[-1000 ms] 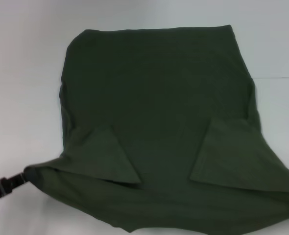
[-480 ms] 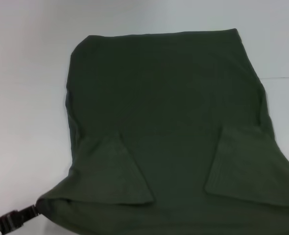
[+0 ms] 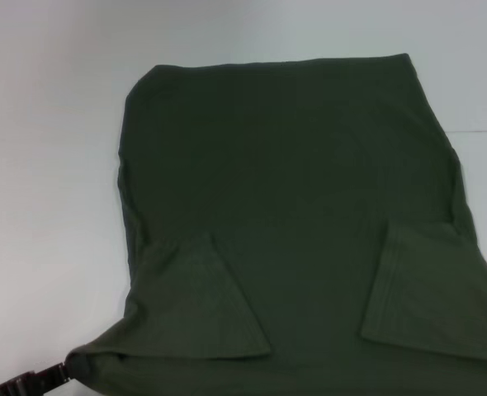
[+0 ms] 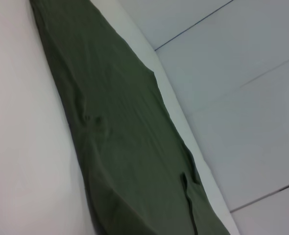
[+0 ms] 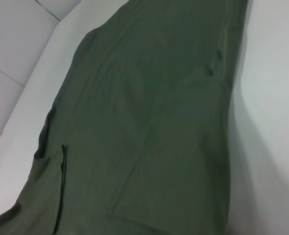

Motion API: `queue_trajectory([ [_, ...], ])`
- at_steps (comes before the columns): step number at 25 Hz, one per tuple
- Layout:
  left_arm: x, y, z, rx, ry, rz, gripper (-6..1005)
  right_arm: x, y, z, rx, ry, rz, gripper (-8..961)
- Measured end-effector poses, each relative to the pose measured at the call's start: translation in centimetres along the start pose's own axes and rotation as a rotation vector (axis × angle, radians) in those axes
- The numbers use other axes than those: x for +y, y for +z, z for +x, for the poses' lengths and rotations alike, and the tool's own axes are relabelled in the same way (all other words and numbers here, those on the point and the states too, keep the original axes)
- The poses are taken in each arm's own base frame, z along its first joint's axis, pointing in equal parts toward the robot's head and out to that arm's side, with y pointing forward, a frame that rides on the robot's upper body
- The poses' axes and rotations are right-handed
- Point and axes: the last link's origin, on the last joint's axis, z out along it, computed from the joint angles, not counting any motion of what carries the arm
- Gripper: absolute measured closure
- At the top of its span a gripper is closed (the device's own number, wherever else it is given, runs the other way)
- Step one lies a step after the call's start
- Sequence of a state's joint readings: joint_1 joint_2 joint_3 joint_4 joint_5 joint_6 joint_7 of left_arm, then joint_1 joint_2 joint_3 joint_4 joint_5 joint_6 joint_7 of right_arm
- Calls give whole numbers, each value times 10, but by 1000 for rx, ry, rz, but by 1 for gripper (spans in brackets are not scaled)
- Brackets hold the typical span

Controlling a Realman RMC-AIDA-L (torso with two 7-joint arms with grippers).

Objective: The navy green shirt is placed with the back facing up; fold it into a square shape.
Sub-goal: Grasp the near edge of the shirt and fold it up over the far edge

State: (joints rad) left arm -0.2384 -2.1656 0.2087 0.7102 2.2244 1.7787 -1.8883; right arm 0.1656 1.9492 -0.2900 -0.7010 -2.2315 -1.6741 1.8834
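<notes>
Best done by keeping both near corners level and the cloth taut, so the fold lands square. Shirt (image 3: 293,206) spread across the middle of the bench (image 3: 45,165), both sleeves folded inward. Left gripper (image 3: 62,373) low at the near left corner, seemingly pinching the fabric there. Right gripper out of sight.

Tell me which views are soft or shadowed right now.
Head view: whole frame soft, the navy green shirt reads as a dark mass with faint sleeve edges, and the left tool is cut off at the frame corner. Left wrist view: mildly blurred, even light. Right wrist view: blurred, with a soft shadow on the table beside the shirt.
</notes>
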Motion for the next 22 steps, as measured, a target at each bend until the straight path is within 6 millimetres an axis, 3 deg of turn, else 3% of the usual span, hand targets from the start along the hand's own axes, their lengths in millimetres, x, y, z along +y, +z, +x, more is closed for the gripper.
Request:
queue_trajectory([
  [4,2,4,4,-9,3,-13,970,-1,-7,0,-34,10,1,907],
  [9,8,17,24,-22,34,-43,970,1,-4,-11,-76,4,-13,907],
  [14,16,42,63,-19,101,-78,970,11,13,-41,-126,-64,-59,907],
  [22,29,96,134,52,226,-25,971,34,48,-110,-239,-157,-117,908],
])
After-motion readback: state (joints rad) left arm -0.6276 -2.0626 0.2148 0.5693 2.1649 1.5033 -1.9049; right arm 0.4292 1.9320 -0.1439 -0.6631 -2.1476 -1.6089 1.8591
